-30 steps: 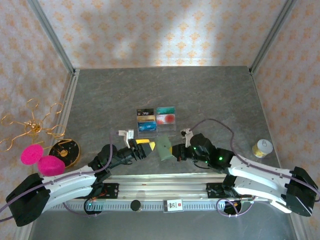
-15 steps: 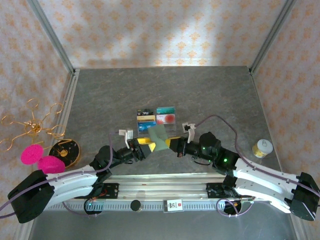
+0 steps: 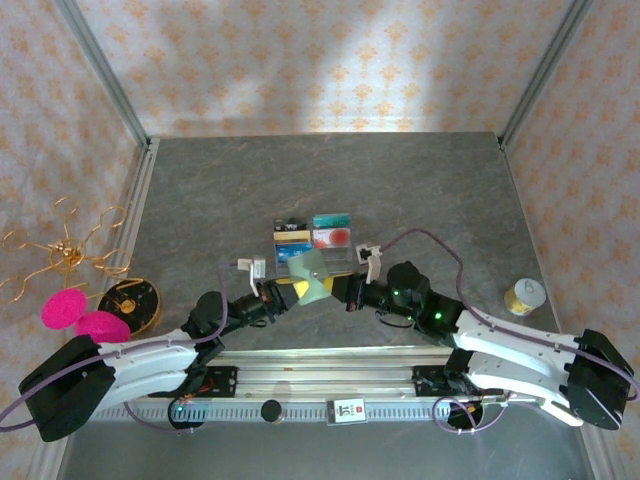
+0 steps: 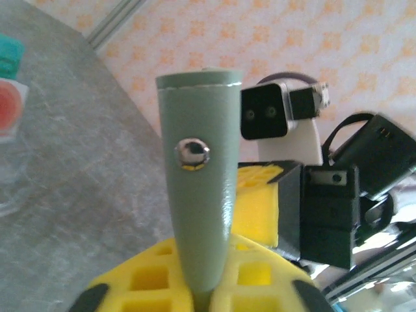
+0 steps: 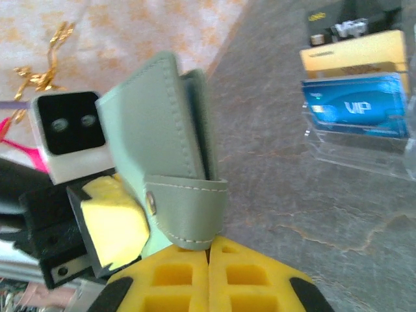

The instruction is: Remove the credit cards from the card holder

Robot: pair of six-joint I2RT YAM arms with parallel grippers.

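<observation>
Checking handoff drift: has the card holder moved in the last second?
Yes. The card holder moved up the view and slightly left, now overlapping the card tray's near edge.

Far worktop (image 3: 330, 175) open. Card tray (image 3: 313, 243) obstructs just beyond card holder (image 3: 310, 275); gold tin (image 3: 523, 296) near right edge.

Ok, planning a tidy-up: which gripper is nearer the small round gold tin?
Right. The right gripper is left of the gold tin, pinching the sage-green card holder; the left gripper is farther left, beyond it.
</observation>
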